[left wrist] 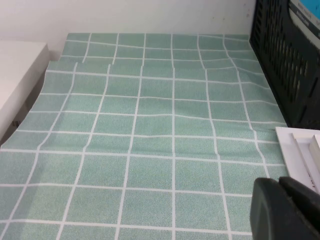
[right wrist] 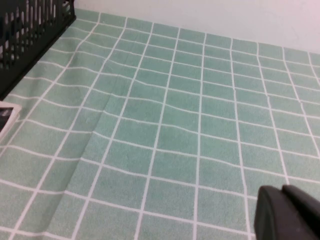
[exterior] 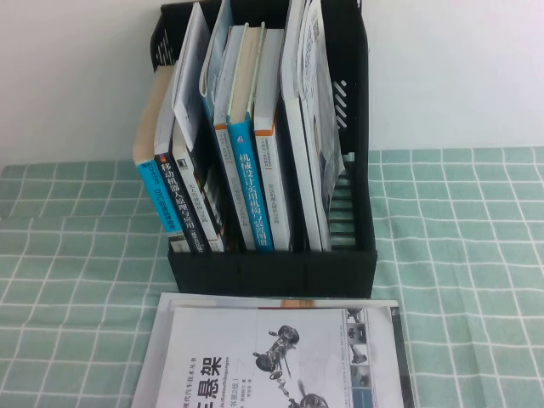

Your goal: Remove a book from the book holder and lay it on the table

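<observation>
High view: the book holder [exterior: 272, 255] stood upright at centre of the counter [exterior: 76, 255], its open side facing near, so spines could be reached from the robot's side. Contents: on the left, a tan-edged blue-spined book [exterior: 161, 183] and black-spined volumes leaning left; in the middle, upright blue-and-white spined books [exterior: 252, 183]; in the rightmost compartment, thin white books standing on edge. The book [exterior: 316, 127], judged to be the large thin white one leaning against the right slotted wall, was not yet taken out; its cover could not be read from here. A white book with a suspension drawing [exterior: 272, 357] lay flat on the counter just near of the holder, on top of another white sheet or cover. Neither arm showed in this view, so both seemed parked above the counter and near.

Left wrist view: the left claw [left wrist: 285, 210] sat over bare green check cloth, left of the holder's slotted wall, with the flat white book's edge just beside it. Only a dark part of it showed; whether its fingers were apart or together, cannot tell.

Right wrist view: the right claw [right wrist: 287, 212] hung over cloth on the right, well apart from the holder's corner, fingers together and holding nothing. Probably waiting to start the reach.
</observation>
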`<state>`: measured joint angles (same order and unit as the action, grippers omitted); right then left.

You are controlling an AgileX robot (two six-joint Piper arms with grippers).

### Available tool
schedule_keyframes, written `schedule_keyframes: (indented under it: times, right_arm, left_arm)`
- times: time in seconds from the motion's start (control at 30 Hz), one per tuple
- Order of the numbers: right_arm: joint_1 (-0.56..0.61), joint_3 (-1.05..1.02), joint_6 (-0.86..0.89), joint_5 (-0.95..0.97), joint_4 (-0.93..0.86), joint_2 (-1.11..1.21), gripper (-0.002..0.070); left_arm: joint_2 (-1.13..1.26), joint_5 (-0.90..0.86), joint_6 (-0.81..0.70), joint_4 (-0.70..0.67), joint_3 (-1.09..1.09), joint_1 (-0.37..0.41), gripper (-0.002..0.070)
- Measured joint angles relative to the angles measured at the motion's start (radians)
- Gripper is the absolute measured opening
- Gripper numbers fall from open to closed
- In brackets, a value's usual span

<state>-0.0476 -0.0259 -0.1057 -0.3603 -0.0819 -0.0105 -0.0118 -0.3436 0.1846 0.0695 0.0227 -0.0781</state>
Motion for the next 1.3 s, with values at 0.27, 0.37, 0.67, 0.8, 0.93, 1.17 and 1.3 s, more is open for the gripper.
schedule_keyframes:
  times: [0.27,0.37,0.67,0.8,0.93,1.17,1.3]
  right_arm:
    - [0.000,0.000,0.000,0.000,0.000,0.000,-0.0002]
    - [0.000,0.000,0.000,0.000,0.000,0.000,-0.0002]
    - [0.000,0.000,0.000,0.004,0.000,0.000,-0.0002]
    - [0.000,-0.002,0.000,0.069,-0.013,0.000,-0.0002]
    - [0.000,-0.002,0.000,0.232,-0.025,0.000,-0.0002]
    - [0.000,-0.002,0.000,0.484,-0.028,0.000,-0.0002]
    - [0.000,-0.002,0.000,0.523,-0.029,0.000,-0.0001]
  left_arm:
    - [0.000,0.000,0.000,0.000,0.000,0.000,-0.0003]
    - [0.000,0.000,0.000,0.000,0.000,0.000,-0.0003]
    - [0.000,0.091,-0.001,0.000,0.002,0.000,-0.0003]
    - [0.000,0.262,-0.002,0.021,0.003,0.000,-0.0003]
    - [0.000,0.453,-0.008,0.033,0.003,0.000,-0.0003]
    - [0.000,0.748,-0.009,0.040,0.003,0.000,-0.0003]
    - [0.000,0.814,-0.009,0.040,0.003,0.000,-0.0003]
